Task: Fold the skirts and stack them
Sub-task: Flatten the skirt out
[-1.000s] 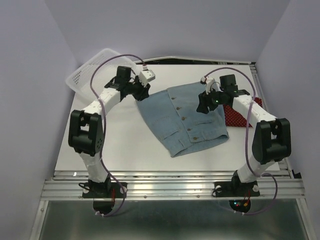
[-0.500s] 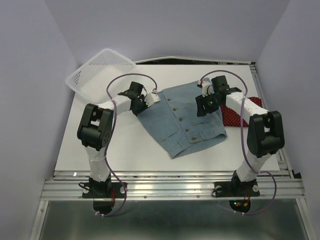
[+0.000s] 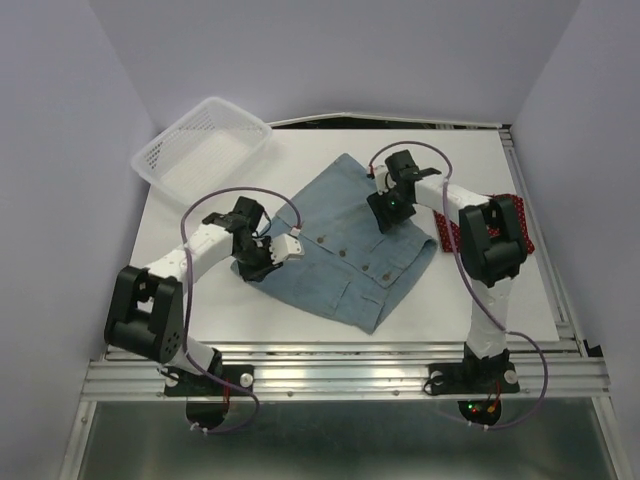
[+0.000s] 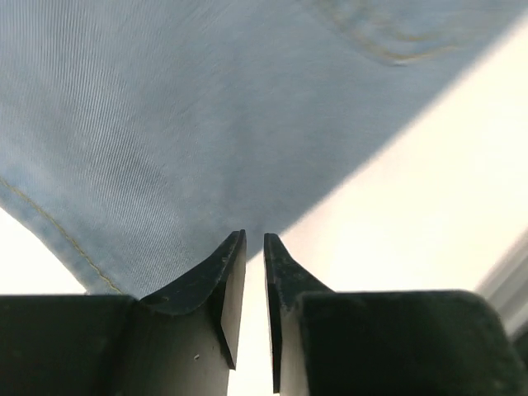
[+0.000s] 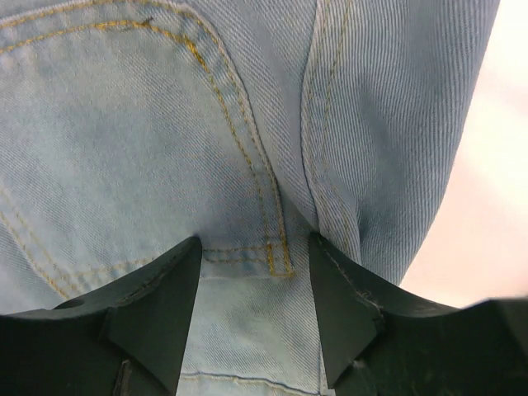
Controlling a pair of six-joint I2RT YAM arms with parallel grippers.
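Since the earlier frame your left arm has swung back toward the near edge. The denim skirt (image 3: 340,260) has come with it, turning and sliding nearer and to the left across the bench (image 3: 250,320).

Nearest you, the left claw (image 4: 255,241) sits at the skirt's left hem with only a slit between its fingers. It is not pinched on the edge of the cloth: the wrist view does not show cloth inside the slit. My guess is that you are squaring the skirt up so it lies flat for a fold.

Farther in, the skirt lies spread with its row of buttons facing up. The right claw (image 5: 256,241) is on its far right part, fingers well apart, tips down on the denim either side of a pocket seam. It is gripping nothing and seems to be dragging that side round.

Just beyond and to the right, the red dotted skirt (image 3: 446,236) lies partly under the right arm, untouched. It looks to be waiting its turn for the stack. The white basket (image 3: 205,150) sits at the far left corner, well apart from both.
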